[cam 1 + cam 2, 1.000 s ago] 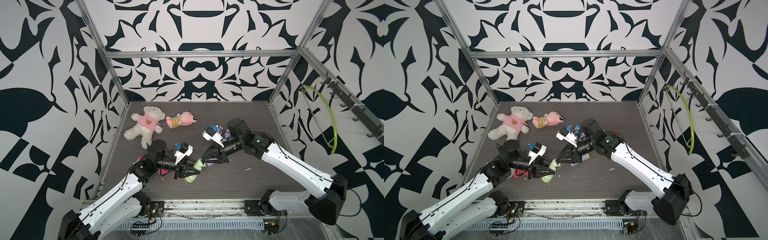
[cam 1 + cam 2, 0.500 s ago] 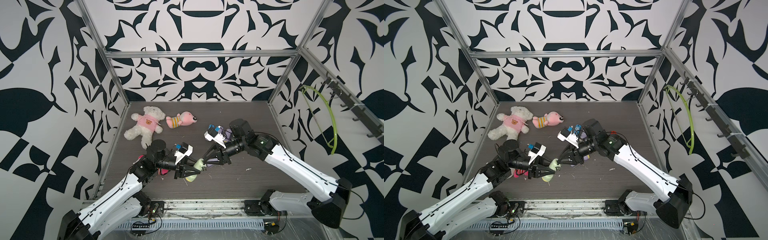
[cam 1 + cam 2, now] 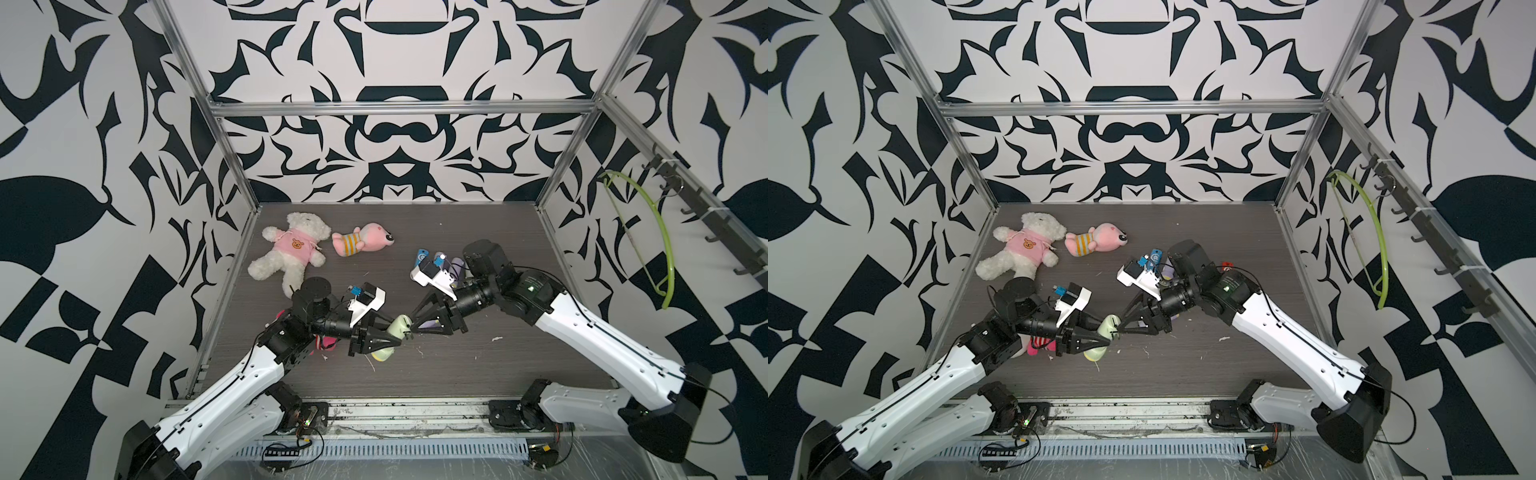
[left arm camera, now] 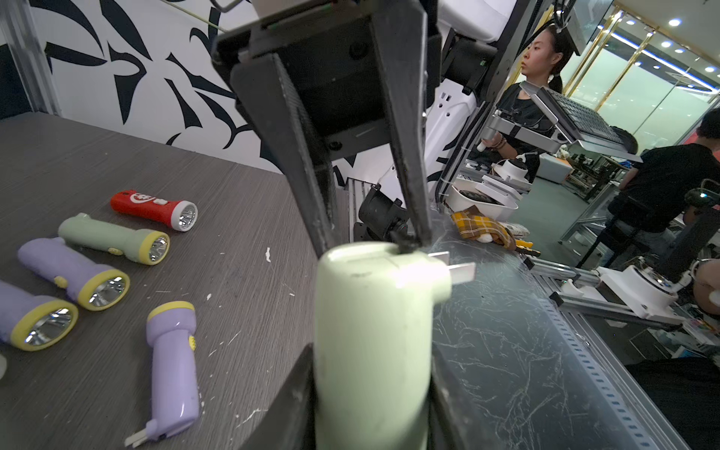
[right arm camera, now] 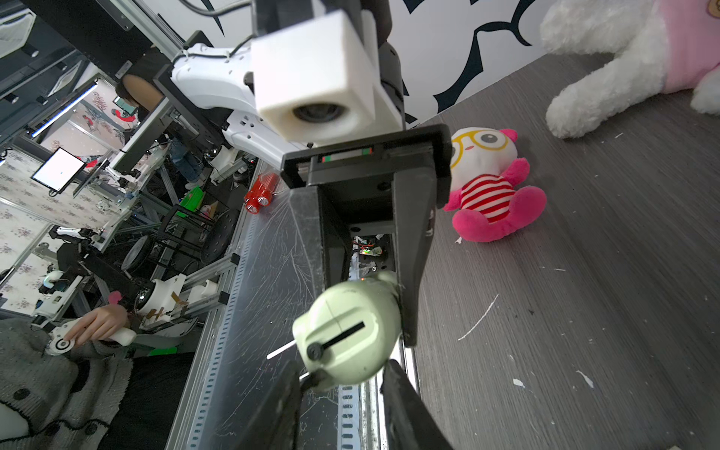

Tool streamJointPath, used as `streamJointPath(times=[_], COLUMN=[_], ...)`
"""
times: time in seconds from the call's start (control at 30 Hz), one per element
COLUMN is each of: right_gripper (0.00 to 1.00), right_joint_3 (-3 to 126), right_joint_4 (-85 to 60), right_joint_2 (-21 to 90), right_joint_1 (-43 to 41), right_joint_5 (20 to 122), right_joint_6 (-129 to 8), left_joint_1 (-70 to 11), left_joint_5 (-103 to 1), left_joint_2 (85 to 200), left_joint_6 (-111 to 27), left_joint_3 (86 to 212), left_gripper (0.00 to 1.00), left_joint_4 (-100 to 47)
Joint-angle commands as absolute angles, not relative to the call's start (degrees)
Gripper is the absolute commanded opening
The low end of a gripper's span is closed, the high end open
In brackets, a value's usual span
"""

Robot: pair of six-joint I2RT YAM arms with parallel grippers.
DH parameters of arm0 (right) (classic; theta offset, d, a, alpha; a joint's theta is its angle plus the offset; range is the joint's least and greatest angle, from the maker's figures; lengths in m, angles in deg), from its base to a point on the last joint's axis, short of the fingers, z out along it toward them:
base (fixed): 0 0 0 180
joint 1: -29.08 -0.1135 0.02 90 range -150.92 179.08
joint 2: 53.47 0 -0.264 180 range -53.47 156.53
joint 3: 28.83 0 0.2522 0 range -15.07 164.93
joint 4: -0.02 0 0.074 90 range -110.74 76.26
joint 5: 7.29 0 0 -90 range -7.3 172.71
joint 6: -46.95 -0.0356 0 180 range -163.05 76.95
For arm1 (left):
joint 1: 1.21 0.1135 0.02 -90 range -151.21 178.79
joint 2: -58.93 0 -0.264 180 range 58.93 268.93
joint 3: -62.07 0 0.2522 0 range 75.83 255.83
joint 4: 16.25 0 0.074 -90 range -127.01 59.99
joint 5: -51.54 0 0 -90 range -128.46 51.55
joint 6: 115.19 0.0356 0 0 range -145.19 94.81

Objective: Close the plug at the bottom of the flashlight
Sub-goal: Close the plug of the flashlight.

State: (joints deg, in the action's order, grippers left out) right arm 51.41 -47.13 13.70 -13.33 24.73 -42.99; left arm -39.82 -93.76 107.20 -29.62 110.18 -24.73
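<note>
My left gripper (image 3: 401,337) is shut on the body of a pale green flashlight (image 3: 397,327), holding it above the table (image 3: 478,365). In the left wrist view the flashlight (image 4: 370,331) rises from between my jaws, and its plug (image 4: 459,270) sticks out sideways at the bottom end with two metal prongs. My right gripper (image 3: 411,326) meets that end from the other side. In the right wrist view its jaws straddle the flashlight's bottom (image 5: 346,335). One of its fingers (image 5: 286,393) touches the plug side and the other stands just apart, so the gripper (image 5: 341,376) is open.
Several more flashlights lie behind the right arm, among them a red flashlight (image 4: 154,206), a green flashlight (image 4: 113,239) and a purple flashlight (image 4: 171,350). A white bear (image 3: 291,249) and a pink plush (image 3: 361,241) lie at the back left. A striped pink plush (image 5: 487,191) sits under my left arm.
The right gripper's jaws have widened a little around the flashlight's bottom end and its wrist has shifted slightly. The left arm and the flashlight have stayed put.
</note>
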Motion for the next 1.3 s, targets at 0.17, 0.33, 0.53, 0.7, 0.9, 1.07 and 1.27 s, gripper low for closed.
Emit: streamJointPath(times=[0.17, 0.33, 0.53, 0.7, 0.9, 1.07, 1.27], right_gripper=[0.37, 0.38, 0.38, 0.37, 0.38, 0.38, 0.34], right_joint_3=[53.72, 55.59, 57.67, 59.17, 60.51, 60.82, 61.04], right_joint_4=[-48.24, -47.84, -49.48, -50.47, -51.14, -51.01, -50.92], right_joint_2=[12.81, 14.01, 14.82, 16.24, 17.47, 18.04, 18.61], right_joint_1=[-14.15, -14.17, -14.16, -14.16, -14.13, -14.15, -14.11], right_joint_5=[22.64, 22.48, 23.37, 23.79, 24.09, 23.49, 22.51], right_joint_6=[-42.08, -41.51, -39.72, -38.66, -37.86, -37.86, -37.86], left_joint_1=[-39.44, -39.44, -39.44, -39.49, -39.45, -39.44, -39.44], left_joint_5=[-92.6, -92.76, -93.01, -93.29, -93.39, -93.39, -93.55], left_joint_2=[107.08, 107.04, 107.13, 107.39, 107.4, 107.55, 107.83], left_joint_6=[-29.63, -29.67, -29.67, -29.64, -29.61, -29.5, -29.57], left_joint_3=[112.35, 112.48, 112.13, 112.15, 112.03, 112.04, 112.03], left_gripper=[0.01, 0.01, 0.02, 0.02, 0.02, 0.02, 0.02], left_joint_4=[-24.03, -24.3, -24.3, -24.12, -24.12, -24.12, -23.86])
